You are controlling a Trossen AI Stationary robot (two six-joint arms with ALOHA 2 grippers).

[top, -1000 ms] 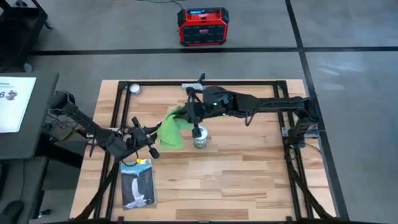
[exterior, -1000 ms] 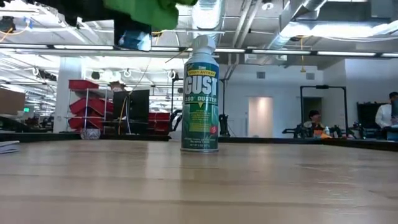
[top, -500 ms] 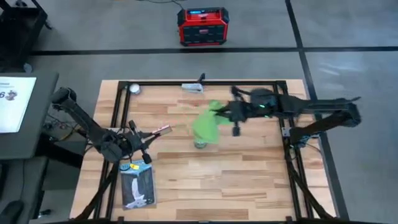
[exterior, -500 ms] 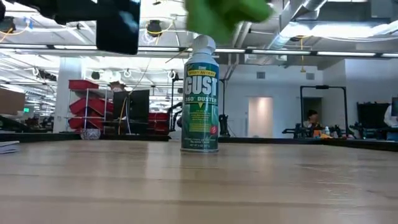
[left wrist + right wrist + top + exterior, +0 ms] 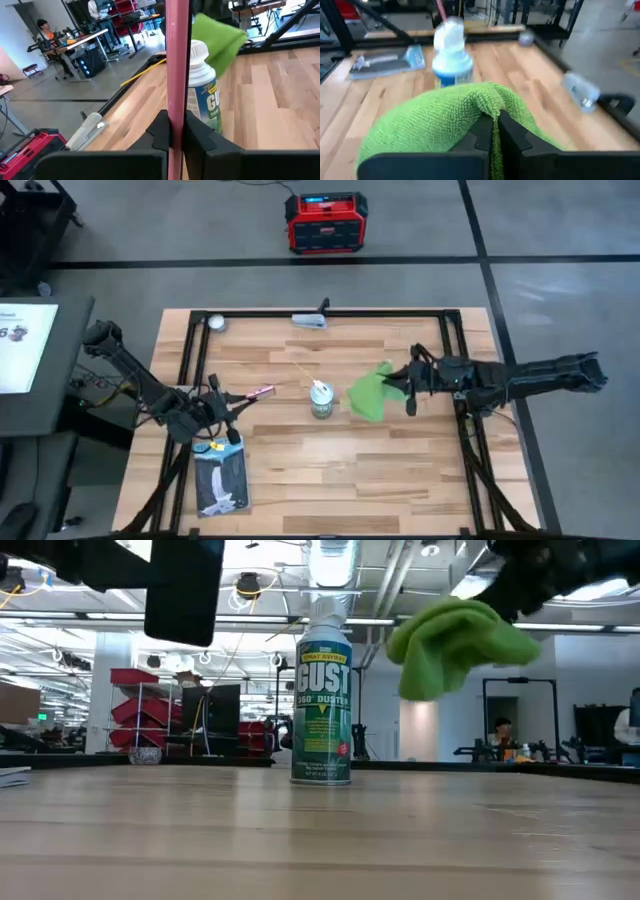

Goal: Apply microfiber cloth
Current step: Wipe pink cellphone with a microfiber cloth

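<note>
Above the table, right of the duster can (image 5: 321, 400):
Right gripper (image 5: 405, 385): pinches microfiber cloth (image 5: 369, 393), lifted.
Left gripper (image 5: 238, 397): clamps pink phone (image 5: 262, 391).

Microfiber cloth (image 5: 369, 394) right of the duster can (image 5: 321, 400), booklet (image 5: 220, 478) at front left

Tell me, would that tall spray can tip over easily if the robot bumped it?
Probably, yes. The spray can stands upright on the table and is tall for its narrow base, so a knock near the top could topple it. Being round, it would then likely roll. The right gripper holds the green cloth in the air beside it, apparently not touching.
</note>
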